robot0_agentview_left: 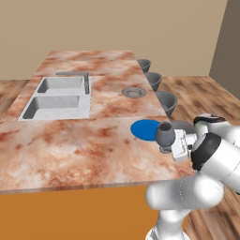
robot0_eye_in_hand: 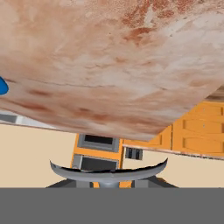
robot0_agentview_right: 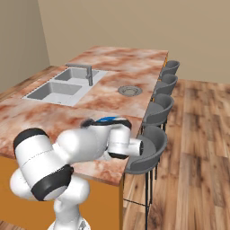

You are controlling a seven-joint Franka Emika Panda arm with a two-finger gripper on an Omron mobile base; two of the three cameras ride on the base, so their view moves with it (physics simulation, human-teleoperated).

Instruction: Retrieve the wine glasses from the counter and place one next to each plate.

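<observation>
Small dark grey-blue stemmed wine glass (robot0_agentview_left: pixel 164 134) at right centre of left base view, held in gripper (robot0_agentview_left: pixel 174 142), jaws partly closed on it, just beside bright blue round plate (robot0_agentview_left: pixel 144 129) on marbled reddish-brown stone counter (robot0_agentview_left: pixel 70 145). Grey ringed plate (robot0_agentview_left: pixel 134 92) farther up, near steel sink (robot0_agentview_left: pixel 56 98).

Marbled counter (robot0_agentview_left: pixel 70 145) w/ sink (robot0_agentview_left: pixel 58 97), grey plate (robot0_agentview_left: pixel 134 92), blue plate (robot0_agentview_left: pixel 144 129) near edge.

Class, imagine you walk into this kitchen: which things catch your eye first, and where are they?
The white arm's claw holds a dark wine glass beside the bright blue plate at the marbled counter's near right edge. Further back sit a double sink and a grey plate.
</observation>
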